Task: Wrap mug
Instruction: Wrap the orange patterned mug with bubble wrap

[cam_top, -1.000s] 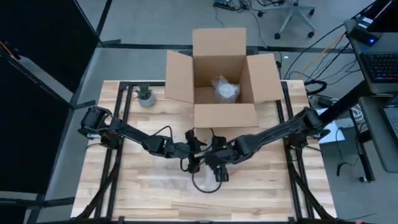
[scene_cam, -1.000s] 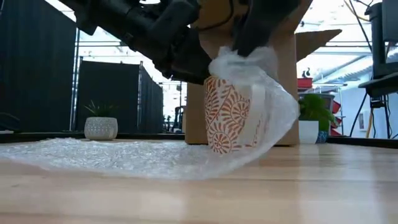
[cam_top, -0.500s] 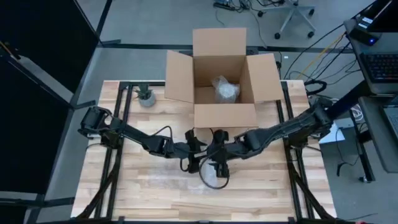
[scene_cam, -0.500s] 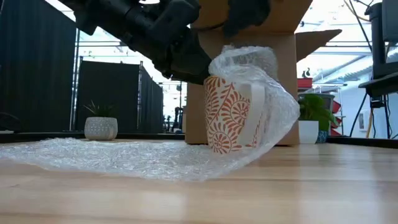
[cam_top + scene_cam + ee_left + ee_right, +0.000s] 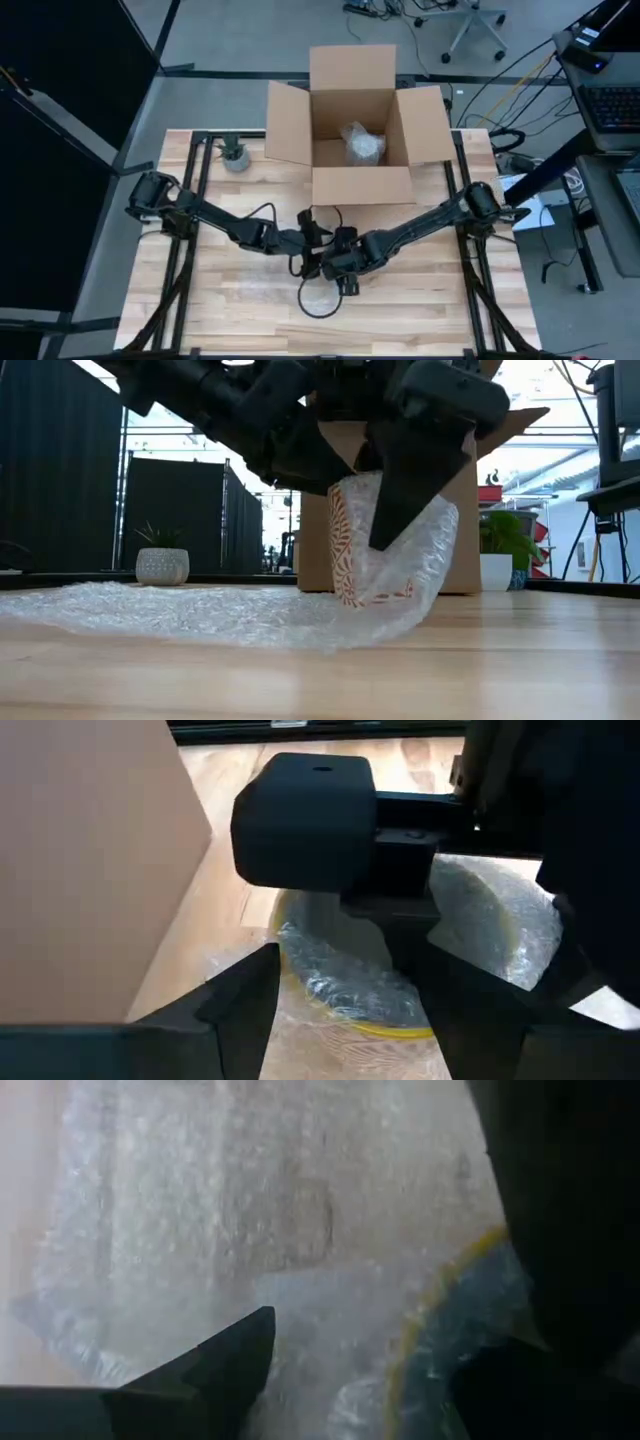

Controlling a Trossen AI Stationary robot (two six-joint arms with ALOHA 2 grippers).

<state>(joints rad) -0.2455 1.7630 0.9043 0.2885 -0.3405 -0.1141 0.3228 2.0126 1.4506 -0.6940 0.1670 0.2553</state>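
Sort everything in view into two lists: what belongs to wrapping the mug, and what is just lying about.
Job:
mug
bubble wrap
left gripper
right gripper

Lying about:
cardboard box, wrapped bundle inside
small potted plant

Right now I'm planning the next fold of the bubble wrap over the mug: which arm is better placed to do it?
Probably the right. Its pincer is already pressing the bubble wrap against the mug, while the left pincer sits at the mug's other side, seemingly steadying it.

Both arms reach inward, left gripper (image 5: pixel 312 262) beside right gripper (image 5: pixel 340 277)
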